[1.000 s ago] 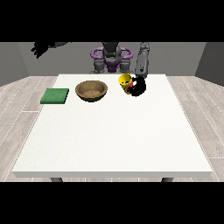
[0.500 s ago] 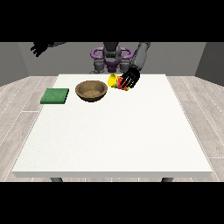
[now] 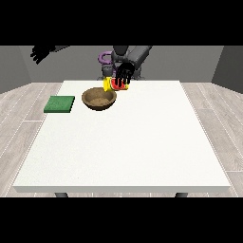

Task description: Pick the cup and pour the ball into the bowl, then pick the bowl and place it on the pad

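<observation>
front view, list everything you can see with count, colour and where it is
table: one, white, fills the middle of the view
bowl: one, brown, on the table's far side
pad: one, green, flat on the table at the view's left of the bowl
cup: one, yellow and red, tipped on its side above the bowl's rim
hand at the view's right: black, fingers curled round the cup
hand at the view's left: black, raised clear of the table

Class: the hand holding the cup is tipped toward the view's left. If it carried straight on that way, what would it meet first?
Probably the brown bowl: the hand tilts the cup toward its rim, though depth is uncertain.
</observation>
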Tool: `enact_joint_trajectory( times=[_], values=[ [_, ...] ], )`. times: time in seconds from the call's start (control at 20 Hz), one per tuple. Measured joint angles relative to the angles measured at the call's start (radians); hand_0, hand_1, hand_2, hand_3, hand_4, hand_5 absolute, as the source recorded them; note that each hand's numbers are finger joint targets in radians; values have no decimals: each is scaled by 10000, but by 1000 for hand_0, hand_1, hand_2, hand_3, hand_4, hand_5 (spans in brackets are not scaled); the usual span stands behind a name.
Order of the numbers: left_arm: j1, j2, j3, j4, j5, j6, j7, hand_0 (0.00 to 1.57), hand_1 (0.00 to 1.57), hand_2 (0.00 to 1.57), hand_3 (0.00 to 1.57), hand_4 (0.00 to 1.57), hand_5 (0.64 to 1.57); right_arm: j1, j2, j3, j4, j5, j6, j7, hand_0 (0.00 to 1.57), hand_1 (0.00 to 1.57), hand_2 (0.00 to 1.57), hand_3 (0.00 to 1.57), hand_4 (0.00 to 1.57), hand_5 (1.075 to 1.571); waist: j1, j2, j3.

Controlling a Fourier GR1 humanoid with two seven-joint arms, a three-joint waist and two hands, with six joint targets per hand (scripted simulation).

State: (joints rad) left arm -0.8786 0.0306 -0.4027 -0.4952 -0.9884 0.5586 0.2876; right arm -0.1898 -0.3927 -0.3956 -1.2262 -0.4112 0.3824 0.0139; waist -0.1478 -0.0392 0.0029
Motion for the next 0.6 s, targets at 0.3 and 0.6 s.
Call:
enact_joint_trajectory(
  times=[0.3,0.6],
  values=[
    [-933,-233,-1289,416,-1739,-1177,1858,1453,1453,1571,1571,1090,1569,-261,-72,67,411,106,3,51,0,0,0,293,699,1555,65,-258,-11],
    [-1433,-287,-2710,-165,-2771,-3062,3194,272,272,1258,1549,1040,1571,-682,173,316,924,412,-95,-285,0,0,0,327,686,1552,-139,-232,-14]
  ],
)
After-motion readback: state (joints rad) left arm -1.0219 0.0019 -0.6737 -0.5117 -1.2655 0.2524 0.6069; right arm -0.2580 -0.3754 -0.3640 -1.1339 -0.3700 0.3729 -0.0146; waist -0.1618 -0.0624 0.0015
